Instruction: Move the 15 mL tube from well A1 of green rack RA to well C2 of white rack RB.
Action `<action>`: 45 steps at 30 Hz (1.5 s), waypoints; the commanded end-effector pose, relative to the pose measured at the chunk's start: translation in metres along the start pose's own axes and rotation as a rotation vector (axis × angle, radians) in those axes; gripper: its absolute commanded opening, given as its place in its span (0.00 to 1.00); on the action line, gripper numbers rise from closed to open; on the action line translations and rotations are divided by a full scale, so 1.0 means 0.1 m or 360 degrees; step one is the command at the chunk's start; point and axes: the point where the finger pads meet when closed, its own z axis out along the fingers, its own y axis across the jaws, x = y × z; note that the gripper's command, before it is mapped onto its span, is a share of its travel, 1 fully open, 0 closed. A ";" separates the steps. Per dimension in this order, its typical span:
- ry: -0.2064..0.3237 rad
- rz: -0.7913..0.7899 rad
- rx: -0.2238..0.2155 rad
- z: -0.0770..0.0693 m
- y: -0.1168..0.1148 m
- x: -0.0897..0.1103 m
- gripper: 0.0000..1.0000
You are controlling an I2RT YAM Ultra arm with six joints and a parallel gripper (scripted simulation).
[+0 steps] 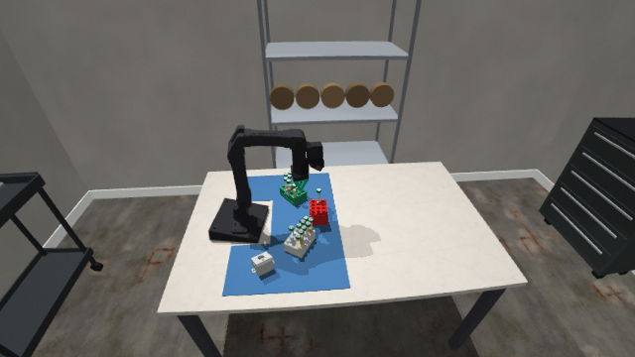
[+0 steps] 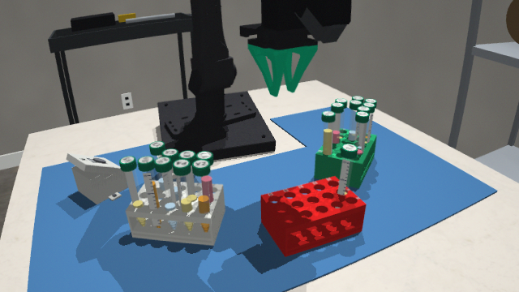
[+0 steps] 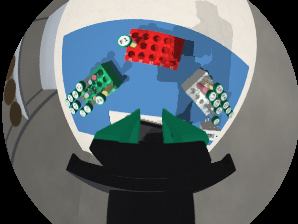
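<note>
The green source rack RA (image 1: 293, 194) (image 2: 340, 165) (image 3: 104, 80) stands on the blue mat (image 1: 298, 278) (image 2: 426, 191) and holds several green-capped tubes (image 2: 357, 109). I cannot tell which of them is in well A1. The white destination rack RB (image 1: 302, 246) (image 2: 174, 230) (image 3: 198, 87) also holds several tubes. My gripper (image 1: 300, 183) (image 2: 284, 90) (image 3: 151, 112) hangs well above the mat, between the arm's base and the green rack. Its green fingers stand a little apart with nothing between them.
The red quarantine rack QR (image 1: 318, 213) (image 2: 316, 227) (image 3: 156, 48) stands between the two racks with one capped tube (image 2: 345, 174) in the middle well of an end column. The DONE button box (image 1: 262, 263) (image 2: 91, 178) sits beside the white rack. The arm's black base (image 2: 243, 126) lies behind.
</note>
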 end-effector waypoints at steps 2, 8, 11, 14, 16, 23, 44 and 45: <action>-0.0024 -0.0257 0.0003 -0.04 0.00 -0.02 0.30; -0.0024 -0.0575 0.0006 -0.04 0.00 -0.02 0.30; -0.0024 -0.0734 0.0007 -0.04 0.00 -0.02 0.30; -0.0023 -0.0894 0.0008 -0.04 0.00 -0.02 0.30; -0.0023 -0.0894 0.0008 -0.04 0.00 -0.02 0.30; -0.0025 -0.0921 0.0008 -0.05 0.14 -0.35 0.30; -0.0027 -0.0921 0.0007 -0.10 0.43 -0.98 0.30; -0.0027 -0.0921 0.0007 -0.10 0.43 -0.98 0.30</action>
